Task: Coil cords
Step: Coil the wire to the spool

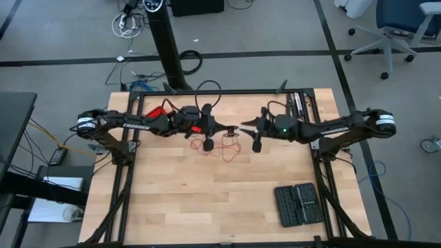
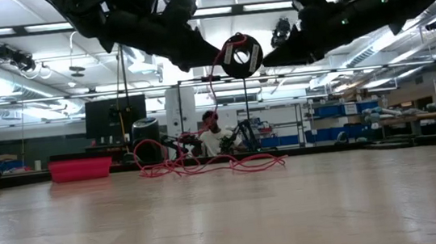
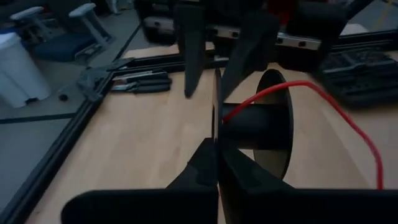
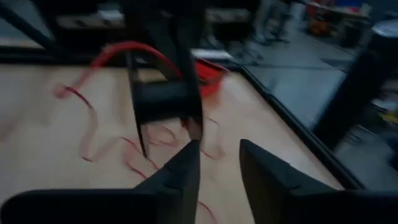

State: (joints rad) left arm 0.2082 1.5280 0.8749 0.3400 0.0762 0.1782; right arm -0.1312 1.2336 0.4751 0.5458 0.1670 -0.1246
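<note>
We see the left gripper (image 1: 233, 129) at 9 o'clock clamped on a black spool (image 2: 241, 55) above the table (image 1: 227, 196), red wire (image 1: 227, 146) loose beneath it, the right gripper (image 1: 242, 127) at 3 o'clock standing apart.

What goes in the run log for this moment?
left gripper: shut on black plastic spool rim, raised | right gripper: open beside spool | thin red wire: mostly loose on wooden table
</note>
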